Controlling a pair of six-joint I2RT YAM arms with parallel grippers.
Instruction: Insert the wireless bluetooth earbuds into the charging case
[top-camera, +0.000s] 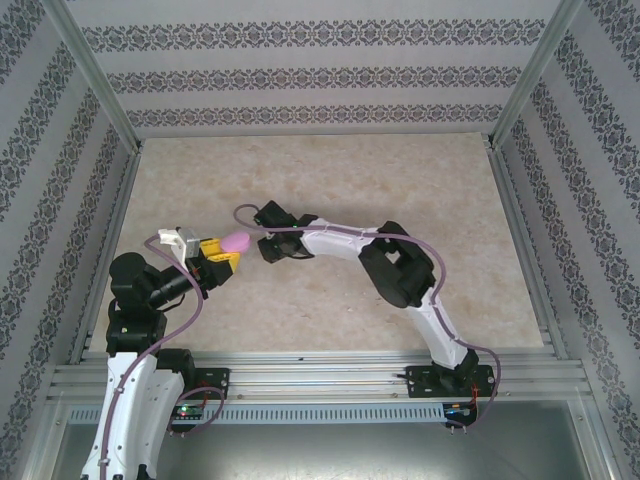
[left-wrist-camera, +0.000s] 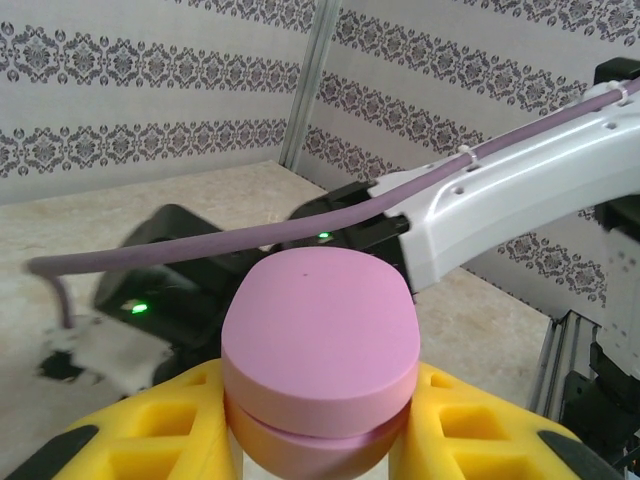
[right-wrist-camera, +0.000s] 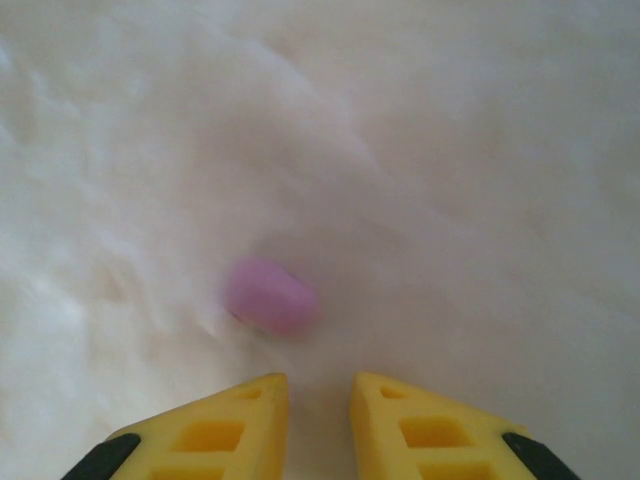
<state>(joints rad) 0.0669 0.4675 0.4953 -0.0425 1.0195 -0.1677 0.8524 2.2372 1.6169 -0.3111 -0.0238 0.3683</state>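
Two hands: left hand (left-wrist-camera: 318, 405) grasps a pink case (left-wrist-camera: 320, 330); right hand (right-wrist-camera: 318, 400) narrowly parted and empty, pink earbud (right-wrist-camera: 270, 295) just ahead of it.

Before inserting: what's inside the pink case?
The pink case is closed: only its outside shows, the inside is hidden. One pink earbud lies on the table.

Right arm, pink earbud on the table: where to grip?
Probably from above, jaws across the narrow middle of the pink earbud. It lies flat on the table, a rounded oval, so only its sides offer purchase. The right gripper sits just short of it, barely parted; blur hides finer detail.
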